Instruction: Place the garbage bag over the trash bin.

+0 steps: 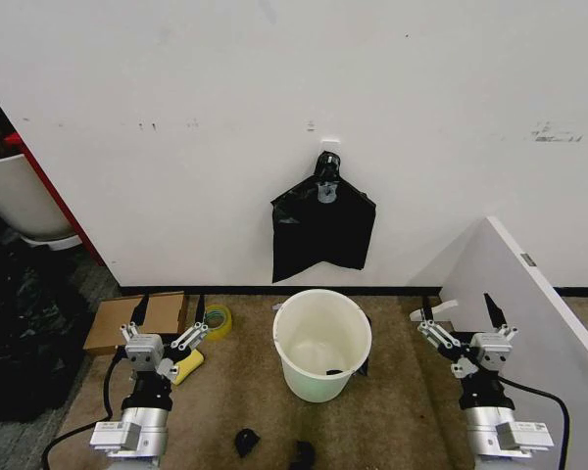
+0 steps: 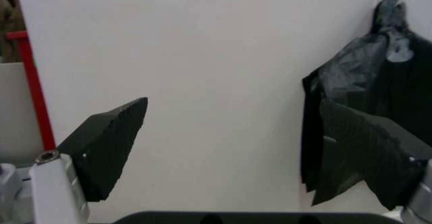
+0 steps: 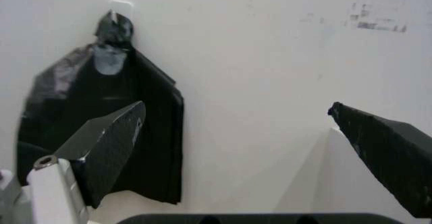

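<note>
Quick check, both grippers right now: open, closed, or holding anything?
Left gripper: open, holding nothing, raised beside the trash bin.
Right gripper: open, holding nothing, on the bin's other side.

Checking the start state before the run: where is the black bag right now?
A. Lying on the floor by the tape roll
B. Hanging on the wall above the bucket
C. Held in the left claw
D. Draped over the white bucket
B. The black bag hangs from a hook on the wall, above and behind the open white bucket; both the left claw and right claw are open and empty.
</note>
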You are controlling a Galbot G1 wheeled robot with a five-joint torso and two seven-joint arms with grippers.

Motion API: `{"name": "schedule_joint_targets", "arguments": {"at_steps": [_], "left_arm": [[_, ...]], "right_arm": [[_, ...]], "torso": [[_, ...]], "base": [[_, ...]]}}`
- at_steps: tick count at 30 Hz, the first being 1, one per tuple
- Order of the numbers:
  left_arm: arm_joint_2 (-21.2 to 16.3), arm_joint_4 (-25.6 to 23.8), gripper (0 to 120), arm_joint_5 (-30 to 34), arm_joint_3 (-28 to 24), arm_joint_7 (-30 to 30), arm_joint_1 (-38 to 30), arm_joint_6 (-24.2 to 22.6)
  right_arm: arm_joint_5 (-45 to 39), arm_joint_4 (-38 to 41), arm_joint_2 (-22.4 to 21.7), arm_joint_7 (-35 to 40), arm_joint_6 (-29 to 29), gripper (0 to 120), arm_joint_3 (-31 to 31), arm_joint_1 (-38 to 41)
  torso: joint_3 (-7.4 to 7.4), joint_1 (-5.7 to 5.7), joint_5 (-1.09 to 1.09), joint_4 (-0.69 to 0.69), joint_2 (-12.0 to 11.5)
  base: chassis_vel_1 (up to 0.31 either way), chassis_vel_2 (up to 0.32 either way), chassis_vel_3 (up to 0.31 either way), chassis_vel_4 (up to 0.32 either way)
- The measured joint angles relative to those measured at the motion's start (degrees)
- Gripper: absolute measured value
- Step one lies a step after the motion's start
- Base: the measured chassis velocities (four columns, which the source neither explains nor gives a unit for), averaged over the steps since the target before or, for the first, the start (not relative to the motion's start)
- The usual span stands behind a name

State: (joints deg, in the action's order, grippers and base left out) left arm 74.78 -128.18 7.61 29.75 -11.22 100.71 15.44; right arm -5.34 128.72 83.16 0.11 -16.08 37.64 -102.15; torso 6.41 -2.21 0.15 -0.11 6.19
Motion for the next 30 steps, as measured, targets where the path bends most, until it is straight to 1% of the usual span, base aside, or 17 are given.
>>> {"name": "schedule_joint_targets", "arguments": {"at_steps": [3,7,10,12,16,18,20,22,25,30], "left_arm": [[-0.41,-0.69,100,0.99,0.73,-0.8,0.06,-0.34],[-0.67,-1.22,100,1.53,0.91,-0.91,-0.38,-1.04],[-1.07,-1.22,100,1.56,0.95,-1.24,-0.53,-2.72],[-1.71,-1.41,100,1.91,0.76,-1.63,-0.16,-4.02],[-2.76,-1.36,100,1.11,0.87,-1.45,0.56,-3.43],[-3.97,-1.15,100,0.53,1.57,-1.09,0.96,-2.66],[-5.57,-1.57,100,2.56,2.33,-0.75,1.22,-3.47],[-6.43,-1.29,100,2.49,2.74,-0.04,0.83,-3.29],[-6.42,-0.64,100,2.18,2.55,0.1,0.25,-2.7],[-4.14,0.69,100,1.17,1.23,0.25,-0.63,-2.02]], "right_arm": [[-3.84,0.03,-1.5,-1.68,-0.62,100,-0.52,-1.33],[-6.99,-0.54,-2.98,-2.95,-1.08,100,-1.29,-0.88],[-9.97,-2.1,-4.37,-5.4,-2.53,100,-1.62,0.25],[-9.99,-3.23,-4.95,-5.6,-2.58,100,-1.54,1.08],[-10.01,-4.28,-5.16,-5.54,-2.67,100,-1.37,1.83],[-8.69,-4.57,-4.98,-4.15,-1.69,100,-1.24,2.2],[-7.11,-4.76,-4.56,-3.19,-0.59,100,-1.21,2.49],[-5.63,-5.15,-4.07,-3.15,-0.25,100,-1.09,2.76],[-5.13,-5.27,-3.62,-3.18,-0.33,100,-1.11,2.83],[-5.35,-4.82,-2.26,-4.41,-1.7,100,-1.37,2.41]], "torso": [[0.0,0.0,0.0,0.0,0.0],[0.0,0.0,0.0,0.0,0.0],[0.0,-0.01,0.0,0.0,0.0],[0.0,-0.01,-0.01,0.0,0.0],[0.0,-0.01,0.0,0.01,0.0],[0.0,-0.01,-0.01,0.0,0.0],[0.0,-0.01,-0.01,0.01,0.0],[0.0,-0.01,0.0,0.0,0.0],[0.0,-0.01,-0.01,0.0,0.0],[0.0,-0.01,-0.01,0.0,0.0]], "base": [[0.0,0.0,0.0,0.0],[0.0,0.0,0.0,0.0],[0.0,0.0,0.0,0.0],[0.0,0.0,0.0,0.0],[0.0,0.0,0.0,0.0],[0.0,0.0,0.0,0.0],[0.0,0.0,0.0,0.0],[0.0,0.0,0.0,0.0],[0.0,0.0,0.0,0.0],[0.0,0.0,0.0,0.0]]}}
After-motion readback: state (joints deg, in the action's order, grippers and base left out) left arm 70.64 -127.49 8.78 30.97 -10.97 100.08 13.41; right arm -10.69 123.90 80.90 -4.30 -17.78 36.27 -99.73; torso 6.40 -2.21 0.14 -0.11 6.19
